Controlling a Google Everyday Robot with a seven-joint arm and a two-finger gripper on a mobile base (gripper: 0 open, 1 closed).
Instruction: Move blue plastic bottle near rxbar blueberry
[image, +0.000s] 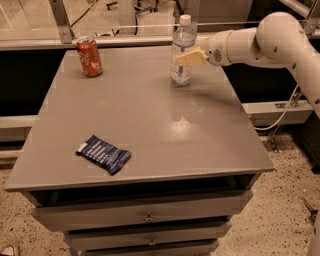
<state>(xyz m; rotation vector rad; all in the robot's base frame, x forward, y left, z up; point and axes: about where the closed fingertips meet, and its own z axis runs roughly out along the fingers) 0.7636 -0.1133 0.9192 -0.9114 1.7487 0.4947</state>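
Observation:
The blue plastic bottle (180, 70), clear with a white cap, stands upright near the back edge of the grey table (150, 115), right of centre. My gripper (190, 58) reaches in from the right on a white arm and sits against the bottle's right side at mid height. The rxbar blueberry (104, 153), a flat dark navy wrapper with a white end, lies at the table's front left, far from the bottle and the gripper.
A red soda can (89, 56) stands at the back left of the table. Drawers (145, 217) sit below the tabletop. A glass partition and rail (125, 30) run behind the table. Speckled floor lies to the right.

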